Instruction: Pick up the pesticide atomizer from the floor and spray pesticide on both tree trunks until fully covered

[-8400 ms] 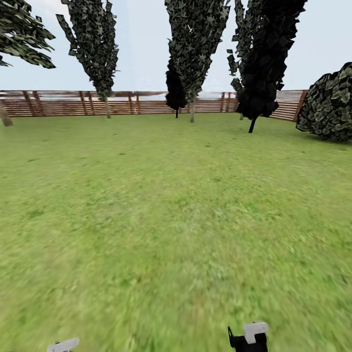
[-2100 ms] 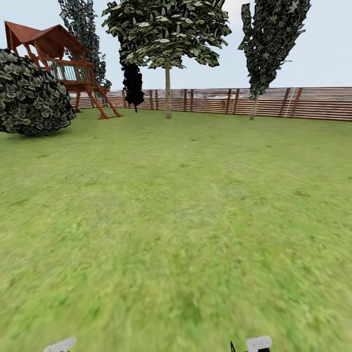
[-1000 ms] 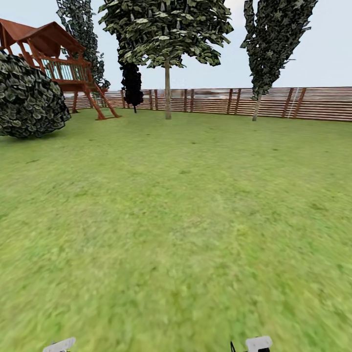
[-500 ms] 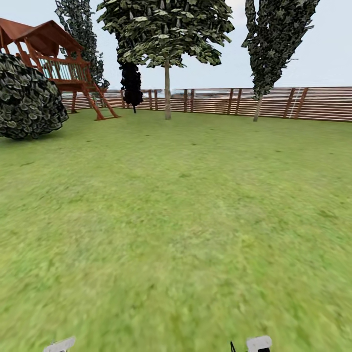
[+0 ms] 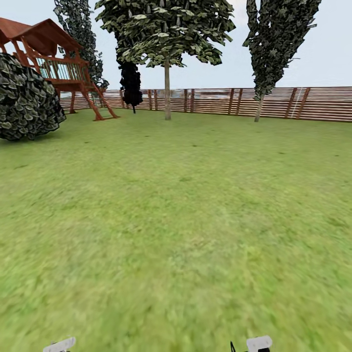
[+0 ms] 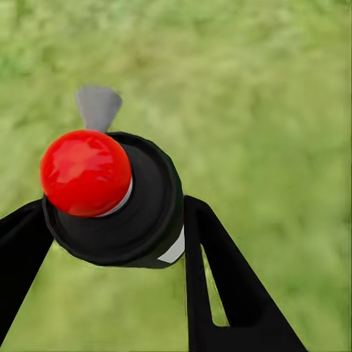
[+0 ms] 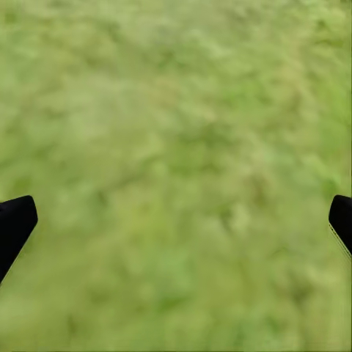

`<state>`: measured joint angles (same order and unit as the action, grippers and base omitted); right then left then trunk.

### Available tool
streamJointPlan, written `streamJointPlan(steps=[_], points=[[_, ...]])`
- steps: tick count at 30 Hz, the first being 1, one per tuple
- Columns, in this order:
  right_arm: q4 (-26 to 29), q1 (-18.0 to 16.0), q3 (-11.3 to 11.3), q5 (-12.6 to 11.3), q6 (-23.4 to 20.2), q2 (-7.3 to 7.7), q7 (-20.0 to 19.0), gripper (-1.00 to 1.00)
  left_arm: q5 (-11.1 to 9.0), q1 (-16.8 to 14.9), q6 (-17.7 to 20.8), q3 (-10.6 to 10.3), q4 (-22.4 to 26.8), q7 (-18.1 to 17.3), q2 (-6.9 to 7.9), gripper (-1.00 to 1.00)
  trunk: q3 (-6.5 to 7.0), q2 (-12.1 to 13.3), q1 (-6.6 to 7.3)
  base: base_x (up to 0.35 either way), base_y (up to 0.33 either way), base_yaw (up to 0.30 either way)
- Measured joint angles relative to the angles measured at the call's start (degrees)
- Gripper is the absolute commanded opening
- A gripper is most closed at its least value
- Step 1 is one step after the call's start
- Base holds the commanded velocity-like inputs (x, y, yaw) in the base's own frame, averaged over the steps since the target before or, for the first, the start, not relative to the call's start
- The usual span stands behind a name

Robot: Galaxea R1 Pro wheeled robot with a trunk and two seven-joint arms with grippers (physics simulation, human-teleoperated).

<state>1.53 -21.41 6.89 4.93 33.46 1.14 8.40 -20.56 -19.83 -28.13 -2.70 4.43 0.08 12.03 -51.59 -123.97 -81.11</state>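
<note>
Bottle [image 6: 110,202] already picked up, clamped in left claw [image 6: 110,242]; right claw [image 7: 176,220] spread wide, empty. Trees [image 5: 167,93] far across lawn [image 5: 186,205], trunks not yet sprayed.

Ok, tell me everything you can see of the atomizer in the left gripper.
The pesticide atomizer is a round black bottle, seen top-on in the left wrist view, with a glossy red dome cap and a sliver of white label at its lower edge. It sits between the two black fingers of the left gripper, which press its sides, held clear above blurry green grass. A small grey piece pokes out behind it.
</note>
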Motion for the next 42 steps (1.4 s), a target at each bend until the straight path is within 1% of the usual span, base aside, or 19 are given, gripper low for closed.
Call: streamJointPlan(steps=[42], points=[[0.00,0.00,0.00,0.00,0.00,0.00,0.02,1.00,-0.03,0.00,0.00,0.00,0.00,0.00,0.00,-1.00,0.00,0.00,0.00,0.339,0.000,0.000]])
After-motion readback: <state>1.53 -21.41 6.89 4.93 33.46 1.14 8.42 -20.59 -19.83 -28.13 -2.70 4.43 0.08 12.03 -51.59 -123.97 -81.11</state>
